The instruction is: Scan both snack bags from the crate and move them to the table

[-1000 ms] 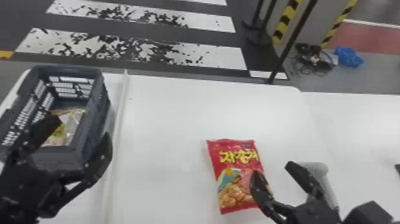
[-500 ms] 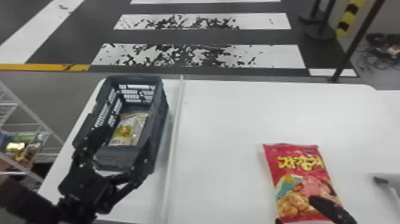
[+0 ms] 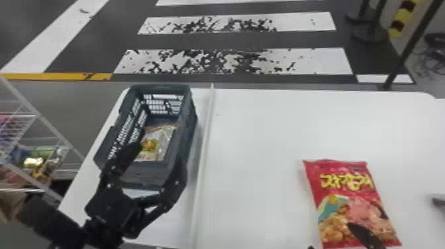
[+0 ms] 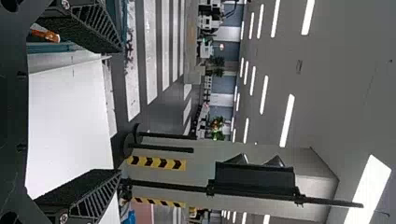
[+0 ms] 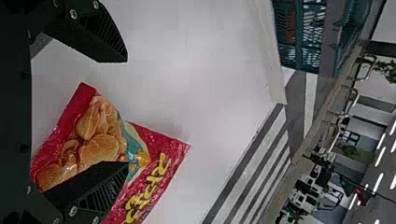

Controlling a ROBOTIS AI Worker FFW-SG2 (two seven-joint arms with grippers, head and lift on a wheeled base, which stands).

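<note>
At the near edge, right of centre, see the right gripper (image 3: 331, 235) with fingers apart, one over the food picture of the red snack bag (image 3: 347, 195), the other just off its left edge. Cannot tell about any touch. Find that bag face up on the right part of the white table (image 3: 265, 132), with its long axis running away from the robot, leaning slightly left at the far end, and its lettered end pointing away. Near the right edge, notice a cut-off grey object (image 3: 438, 202).

On the left, see the left gripper (image 3: 161, 147) at the crate's near end, also with fingers spread and nothing between the tips. Find the dark slatted crate (image 3: 142, 178) with its long axis running away, leaning right at the far end, and inside it, toward the near end, a clear snack bag (image 3: 165, 139) with a yellow-green label. Cannot tell its long axis.

Just right of the crate, note a pale strip (image 3: 202, 165); off left, a wire rack (image 3: 43, 119) with packages; beyond, crosswalk stripes (image 3: 318, 63).
</note>
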